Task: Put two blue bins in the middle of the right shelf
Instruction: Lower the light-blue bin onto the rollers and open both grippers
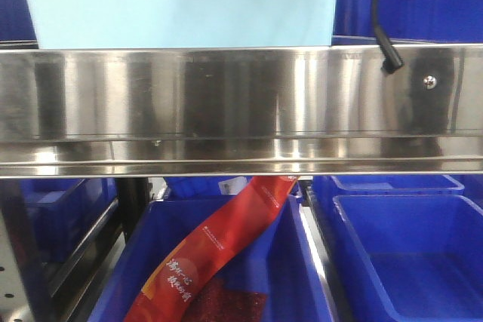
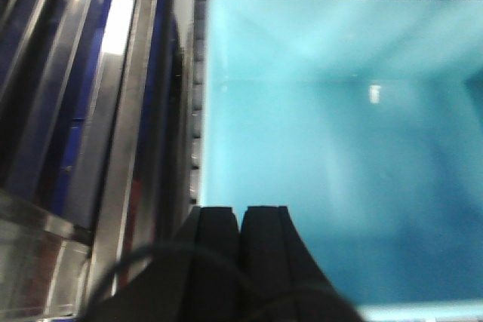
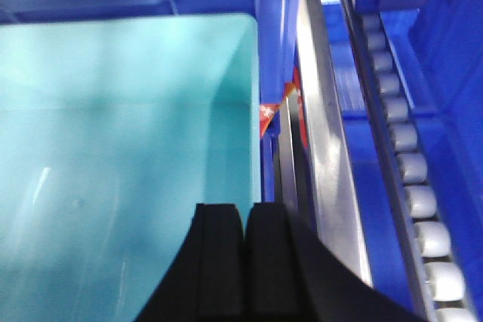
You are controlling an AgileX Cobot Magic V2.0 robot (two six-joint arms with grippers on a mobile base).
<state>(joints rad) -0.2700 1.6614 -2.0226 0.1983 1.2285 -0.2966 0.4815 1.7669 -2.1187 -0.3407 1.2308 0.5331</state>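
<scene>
A pale blue bin [image 1: 181,5] is seen on the steel shelf [image 1: 241,103]. Left tool [image 2: 240,220] and right tool [image 3: 244,216] are pressed closed, fingers together, over the bin's interior.

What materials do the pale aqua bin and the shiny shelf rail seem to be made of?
Pale aqua rectangular bin: probably smooth plastic, with plain, uniform, softly glossy walls. Shiny silver shelf rail: likely polished metal, perhaps stainless steel, showing mirror-like streaky reflections and a screw head.
</scene>
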